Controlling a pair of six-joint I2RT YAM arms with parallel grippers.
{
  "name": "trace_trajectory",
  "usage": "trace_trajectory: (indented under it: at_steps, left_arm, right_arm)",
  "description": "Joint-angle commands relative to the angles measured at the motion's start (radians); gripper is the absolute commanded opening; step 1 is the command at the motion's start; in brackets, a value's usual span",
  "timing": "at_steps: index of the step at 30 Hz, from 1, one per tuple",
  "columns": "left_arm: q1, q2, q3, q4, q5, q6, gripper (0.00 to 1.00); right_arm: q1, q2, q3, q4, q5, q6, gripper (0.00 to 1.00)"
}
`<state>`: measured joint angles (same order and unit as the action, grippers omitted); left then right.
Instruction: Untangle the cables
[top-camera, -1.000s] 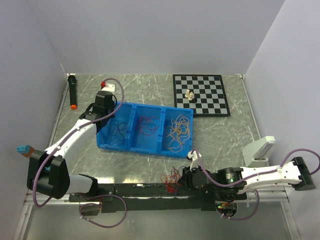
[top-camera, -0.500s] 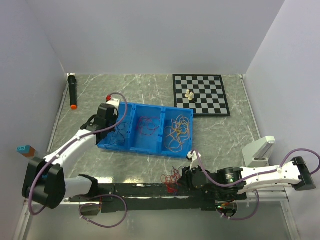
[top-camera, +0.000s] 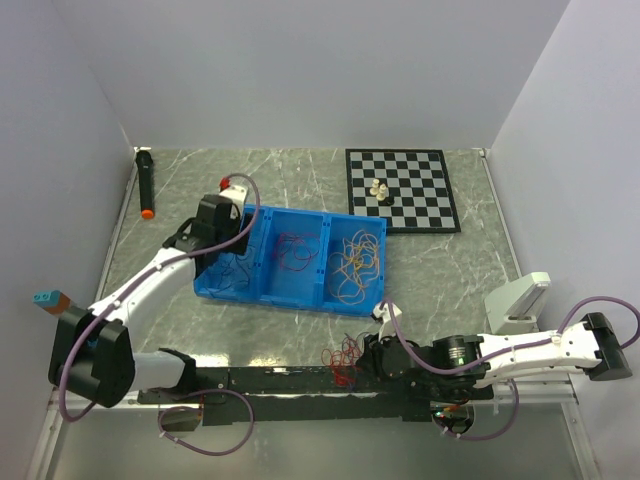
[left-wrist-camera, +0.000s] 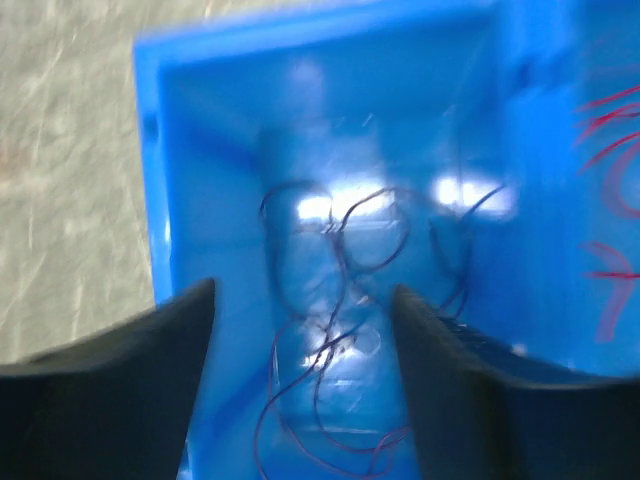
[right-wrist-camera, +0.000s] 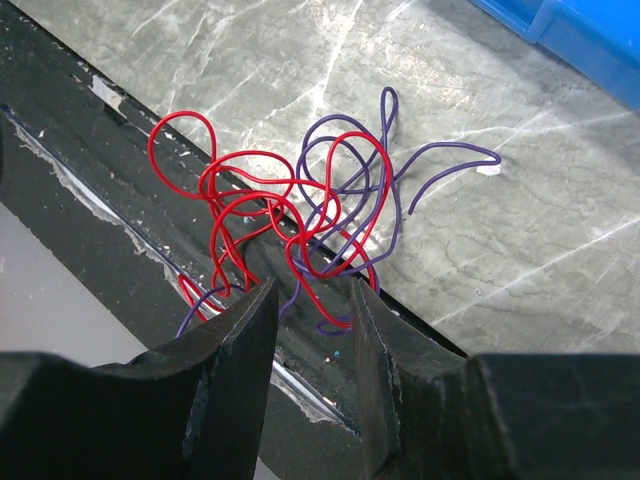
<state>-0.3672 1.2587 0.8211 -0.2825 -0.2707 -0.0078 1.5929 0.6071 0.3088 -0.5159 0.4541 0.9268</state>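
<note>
Strands at the foot of the tangle (right-wrist-camera: 290, 215) vanish behind the right jaws, so whether any is caught cannot be told. These jaws stand part-way apart, with the black rail (right-wrist-camera: 100, 180) showing in the gap. The tangle, red loops mixed with darker ones that look purple, lies just at 12 o'clock of them, half on the rail and half on the counter (right-wrist-camera: 520, 200). From above it sits at the counter's 6 o'clock edge (top-camera: 345, 360), and the wrist covers the jaws themselves.

The left wrist view is blurred. The left jaws are spread wide over the tray's (left-wrist-camera: 150, 180) left compartment. The black cables (left-wrist-camera: 340, 250) lie loose on its floor below and between them, apart from both. The red bunch (top-camera: 295, 252) fills the middle compartment and the yellow bunch (top-camera: 355, 258) the right one. A board (top-camera: 400, 188) lies at 1 o'clock.

Since a second ago the left wrist has shifted slightly toward 4 o'clock. The right arm and tangle have stayed put.
</note>
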Motion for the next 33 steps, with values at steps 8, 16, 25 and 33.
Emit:
trace_trajectory:
  at_steps: [8,16,25,33]
  left_arm:
    - [-0.050,-0.204,0.179,-0.144,0.534,0.268,0.91]
    - [-0.470,-0.276,0.050,-0.155,0.691,0.313,0.86]
    - [-0.691,-0.096,-0.056,0.029,0.784,0.266,0.91]
    - [-0.754,0.016,-0.100,0.091,0.841,0.385,0.99]
  right_arm:
    - [0.006,0.006,0.036,0.024,0.006,0.007,0.43]
    - [0.006,0.026,0.049,0.014,0.018,0.007,0.43]
    - [0.004,-0.079,0.016,-0.039,0.058,0.073,0.43]
    - [0.006,-0.049,0.035,-0.042,0.049,0.056,0.43]
